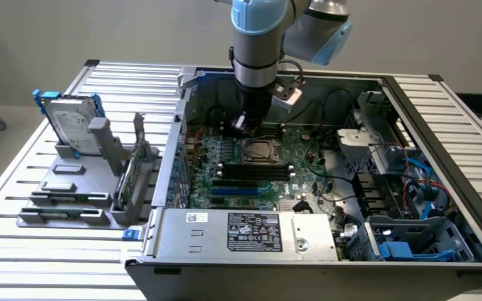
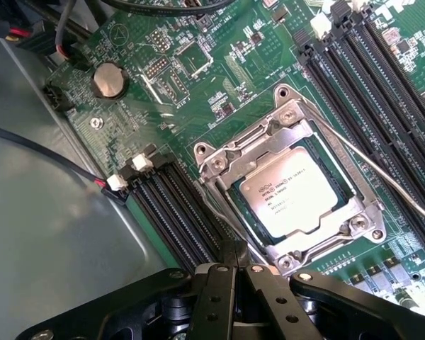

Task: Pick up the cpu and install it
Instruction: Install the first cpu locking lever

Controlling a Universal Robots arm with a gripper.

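Cpu [image 2: 296, 193] sits seated in the socket [image 2: 290, 185] at frame centre (apparently placed); gripper [image 2: 232, 273], fingers together and empty, hovers beside it; securing probably remains.

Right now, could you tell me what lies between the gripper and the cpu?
In the wrist view, only the socket's metal frame lies between the shut gripper and the cpu, which sits in the socket.

Brushed silvery metal cpu [image 2: 292, 193] (printed top), shiny metal socket frame [image 2: 219, 159], glossy green board [image 2: 134, 106]
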